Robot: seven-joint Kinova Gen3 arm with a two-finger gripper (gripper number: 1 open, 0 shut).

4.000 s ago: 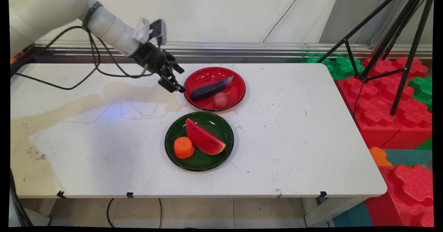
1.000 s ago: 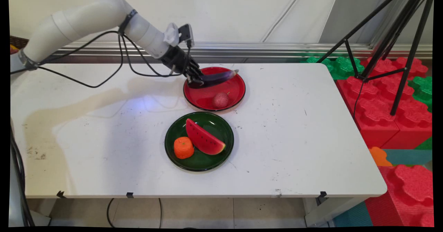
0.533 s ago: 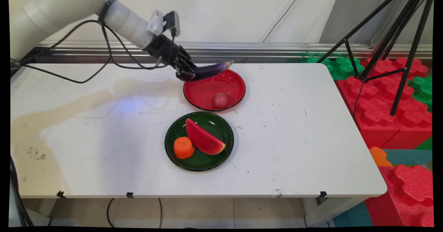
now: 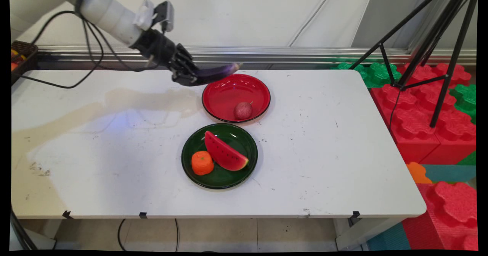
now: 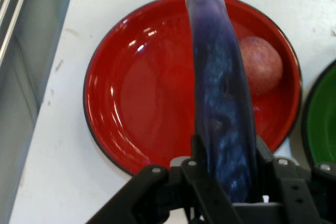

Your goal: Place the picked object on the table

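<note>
Aloft: long glossy purple eggplant [image 4: 217, 73], clamped at one end in black two-finger hand [image 4: 190, 79], above far-left rim of round red plate [image 4: 225, 95] holding a small speckled red fruit [image 4: 243, 110]. White desk [image 4: 343, 153] beneath.

White table [image 4: 324, 141], scuffed, faint tan stain on left part. Red plate [image 4: 225, 95] on it, just below and right of jaws, holding small reddish fruit, perhaps lychee [image 4: 243, 110]. Green plate [image 4: 244, 141] nearer camera, well below jaws, carrying watermelon slice [image 4: 224, 151] and orange piece [image 4: 202, 163].
</note>
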